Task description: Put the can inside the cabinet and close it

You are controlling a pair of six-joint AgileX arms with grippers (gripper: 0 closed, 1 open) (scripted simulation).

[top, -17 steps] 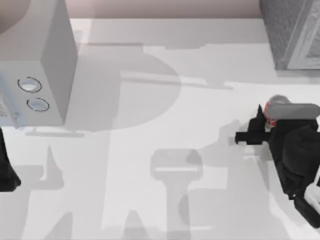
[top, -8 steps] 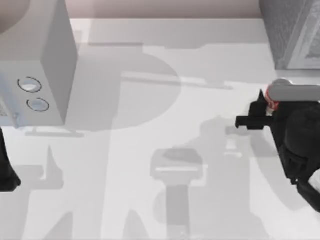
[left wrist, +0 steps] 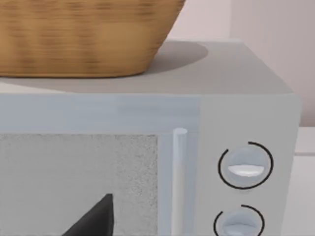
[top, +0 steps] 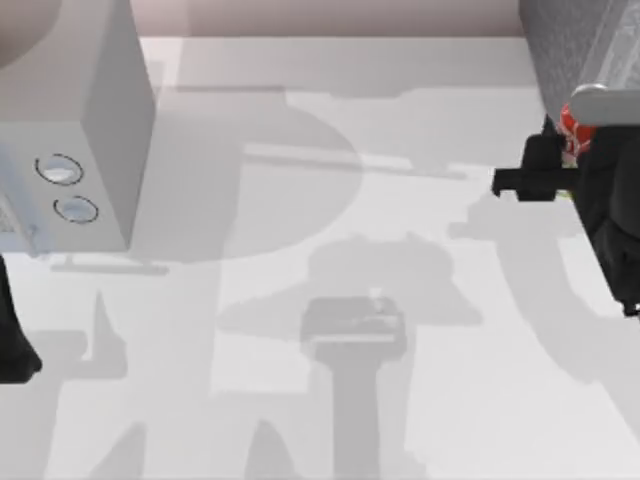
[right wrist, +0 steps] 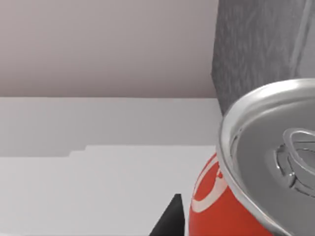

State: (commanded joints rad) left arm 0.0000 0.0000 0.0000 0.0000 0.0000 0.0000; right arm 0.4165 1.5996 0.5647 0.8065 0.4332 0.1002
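The can (top: 571,126), red with a silver top, is held off the table at the far right, with my right gripper (top: 566,142) shut on it. It hangs just in front of the cabinet (top: 565,50), the dark grey speckled box in the far right corner, whose paler door panel (top: 622,60) runs off the right edge. In the right wrist view the can (right wrist: 231,196) looms close, upright, with the cabinet's speckled wall (right wrist: 256,44) right behind it. My left arm (top: 12,340) stays parked at the table's left edge.
A smooth pale grey box (top: 75,120) with two round dials (top: 66,188) stands at the far left; in the left wrist view a woven basket (left wrist: 83,34) sits on top of it. The white tabletop (top: 350,250) stretches between the two boxes.
My right gripper has carried the can away from the table's front edge and to the right, up to the cabinet. The left arm has not moved.
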